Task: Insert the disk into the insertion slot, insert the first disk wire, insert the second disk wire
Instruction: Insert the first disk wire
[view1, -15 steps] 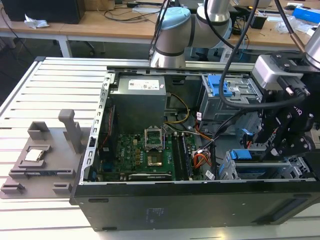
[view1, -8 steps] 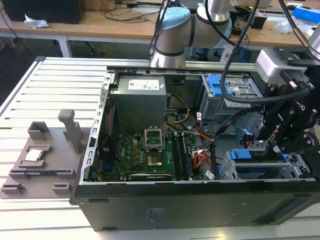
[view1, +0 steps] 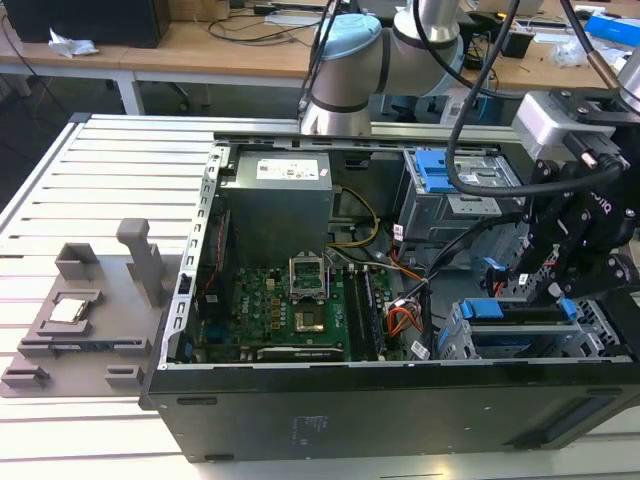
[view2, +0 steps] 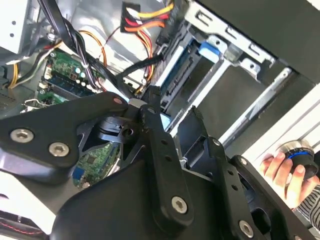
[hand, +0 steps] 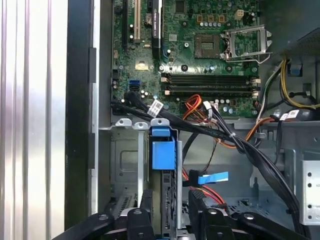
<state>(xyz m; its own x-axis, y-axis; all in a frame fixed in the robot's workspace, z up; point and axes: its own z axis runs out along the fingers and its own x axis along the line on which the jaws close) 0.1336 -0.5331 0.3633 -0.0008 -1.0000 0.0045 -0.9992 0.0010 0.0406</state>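
The disk (view1: 515, 312), silver in a bright blue caddy, sits down in the insertion slot (view1: 600, 330), the low silver cage at the exterior view's right. In the first wrist view the caddy's blue tab (hand: 162, 152) stands edge-on inside the slot's wall (hand: 125, 160). My gripper (hand: 172, 207) hangs just above it, its black fingers (hand: 147, 205) apart on either side of the disk's edge. In the exterior view my gripper (view1: 545, 285) is over the cage. A black wire plug with a blue tab (hand: 212, 177) lies loose beside the disk. The second wrist view shows the caddy (view2: 210, 50) behind one finger (view2: 152, 107).
Black, orange and red cables (hand: 220, 135) cross between the cage and the green motherboard (view1: 300, 310). The taller grey cage with a blue latch (view1: 440, 170) stands behind. A grey fixture (view1: 90, 310) lies on the slatted table. A person's hand (view2: 282, 170) holds a round knob outside the case.
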